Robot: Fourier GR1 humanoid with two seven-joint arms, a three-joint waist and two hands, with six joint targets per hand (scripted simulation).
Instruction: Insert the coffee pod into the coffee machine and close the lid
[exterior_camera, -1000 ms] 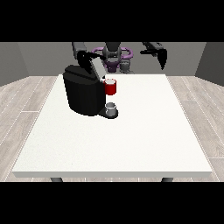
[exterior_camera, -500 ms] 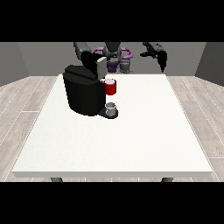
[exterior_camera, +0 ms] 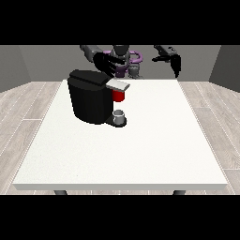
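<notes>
The black coffee machine (exterior_camera: 91,98) stands on the white table (exterior_camera: 140,140), left of the middle. Its grey lid (exterior_camera: 117,85) lies nearly flat over the front. A red thing at the machine (exterior_camera: 119,96) shows just under the lid. A small grey thing (exterior_camera: 120,116) sits on the machine's base plate; I cannot tell it for the pod. The hand at the view's left (exterior_camera: 105,63) hovers above the machine's back edge with fingers spread, holding nothing. The hand at the view's right (exterior_camera: 175,62) hangs raised over the table's far right corner, fingers relaxed and empty.
The robot's torso (exterior_camera: 124,61) is behind the table's far edge. Grey wood floor surrounds the table. The white tabletop stretches wide in front of and to the right of the machine.
The hand at the view's left has drifted a little to the right above the machine's top. The hand at the view's right has barely moved.
</notes>
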